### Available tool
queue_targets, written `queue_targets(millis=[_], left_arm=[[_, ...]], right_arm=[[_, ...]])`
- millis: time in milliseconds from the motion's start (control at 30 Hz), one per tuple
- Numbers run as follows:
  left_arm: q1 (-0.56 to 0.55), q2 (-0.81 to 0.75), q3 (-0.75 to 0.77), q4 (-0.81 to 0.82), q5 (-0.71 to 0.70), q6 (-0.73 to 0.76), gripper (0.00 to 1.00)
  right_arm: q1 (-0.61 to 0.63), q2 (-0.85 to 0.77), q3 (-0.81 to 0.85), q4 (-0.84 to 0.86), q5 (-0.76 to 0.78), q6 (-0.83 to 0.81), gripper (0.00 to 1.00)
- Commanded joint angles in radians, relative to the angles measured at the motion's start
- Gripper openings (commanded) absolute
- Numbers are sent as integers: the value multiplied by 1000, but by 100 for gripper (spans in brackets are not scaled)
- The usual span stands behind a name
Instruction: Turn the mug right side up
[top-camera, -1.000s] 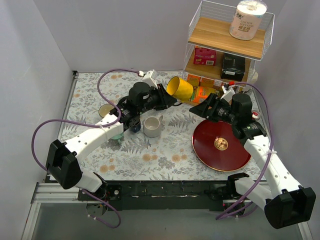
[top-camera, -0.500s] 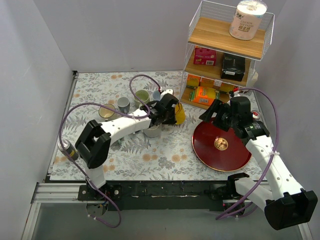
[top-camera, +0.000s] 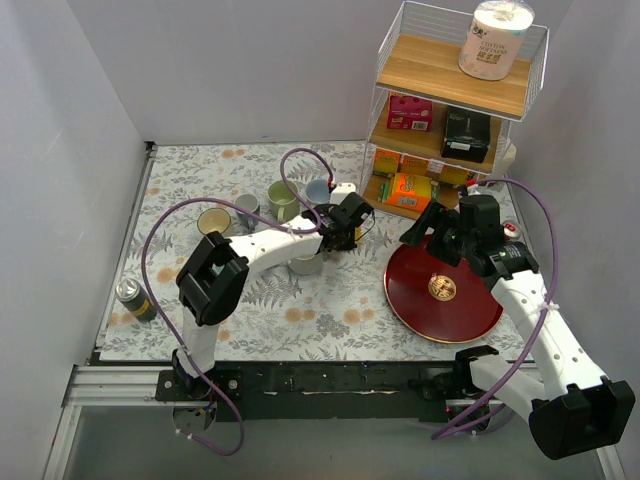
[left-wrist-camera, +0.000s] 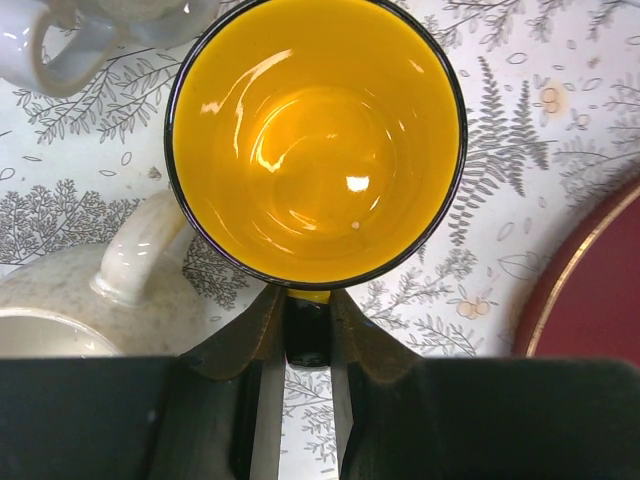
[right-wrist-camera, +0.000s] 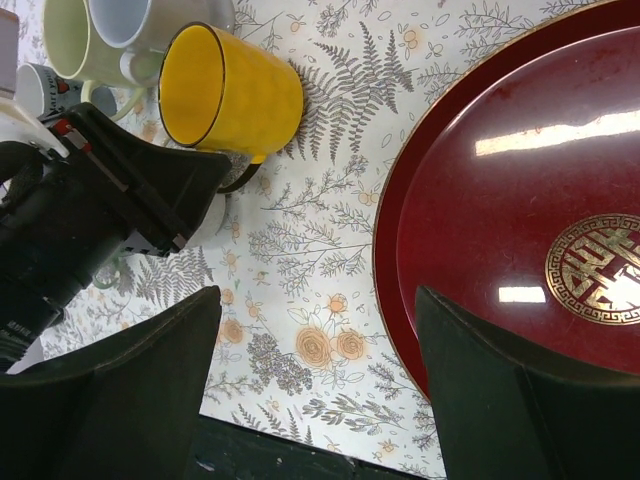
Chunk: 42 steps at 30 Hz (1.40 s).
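Observation:
The yellow mug (left-wrist-camera: 315, 140) stands mouth up over the floral tablecloth, its glossy inside facing the left wrist camera. My left gripper (left-wrist-camera: 307, 328) is shut on its dark handle. In the right wrist view the same mug (right-wrist-camera: 232, 92) sits just beyond the black left gripper (right-wrist-camera: 110, 205). Whether its base touches the cloth I cannot tell. From above, the left gripper (top-camera: 347, 222) covers most of the mug. My right gripper (right-wrist-camera: 318, 390) hangs open and holds nothing, at the left rim of the red plate (right-wrist-camera: 520, 200).
A speckled cream mug (left-wrist-camera: 60, 310) stands right beside the yellow one, with several more mugs (top-camera: 283, 198) behind. A can (top-camera: 131, 298) is at the left edge. The wire shelf rack (top-camera: 445, 110) with boxes stands at the back right.
The left arm swung the yellow mug from lying sideways up high at the back down to mouth-up beside the cream mug. The right gripper opened slightly wider and moved a little down and sideways.

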Motion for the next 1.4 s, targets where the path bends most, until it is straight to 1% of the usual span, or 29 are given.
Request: queue_targets(millis=[0,133,167,200,267,300,400,433,500,533,600,667,733,767,800,833,867,933,1000,1100,1133,1167,1300,1367], left_arm=[[-9,-11,37,30,-101,15,0],[-14,3,26,30,-98,26,0],[-15,9,21,30,-91,27,2],[-21,7,21,33,-90,29,9],[-26,6,12,37,-84,32,16],[-31,4,11,42,-82,35,27],[-38,-6,4,49,-79,34,39],[-38,-8,1,51,-78,34,46],[-41,-19,-3,54,-79,32,50],[-41,-22,-5,51,-79,32,55],[-44,-46,-5,54,-82,29,59],[-49,-72,-3,56,-76,29,66],[-50,-126,21,62,-20,50,72],[-58,-147,36,63,5,66,80],[-66,-166,49,62,17,84,82],[-72,-202,81,48,42,95,88],[-78,-222,92,36,60,110,98],[-80,-287,106,-8,118,110,98],[-80,-344,87,-47,126,87,98],[-80,-485,15,-62,122,61,98],[-80,-520,-12,-73,122,60,98],[-80,-587,-37,-81,142,67,98],[-78,-716,-49,-200,116,46,98],[-80,-756,-46,-242,90,43,98]], right_arm=[[-2,11,22,4,4,-14,85],[-2,26,33,-2,2,-17,85],[-2,28,34,-3,2,-18,85],[-4,31,37,-6,2,-18,85],[-2,36,43,-12,4,-21,85],[-4,37,45,-15,7,-21,85],[-4,42,53,-28,10,-24,86],[-5,42,54,-32,12,-26,86],[-8,43,57,-35,12,-26,86],[-7,42,57,-39,10,-26,86],[-10,42,63,-42,10,-26,86],[-10,40,71,-51,13,-27,86],[-11,39,85,-61,15,-35,86],[-13,37,89,-65,16,-40,86],[-13,34,100,-75,18,-49,87],[-13,34,108,-78,19,-56,87],[-17,33,118,-81,19,-64,87],[-18,19,144,-85,36,-92,87],[-21,4,166,-94,58,-110,87],[-24,3,232,-127,87,-145,87],[-27,5,268,-138,125,-155,87],[-27,6,293,-149,133,-170,87],[-31,-21,431,-238,206,-227,87],[-33,-47,489,-241,251,-254,88]])
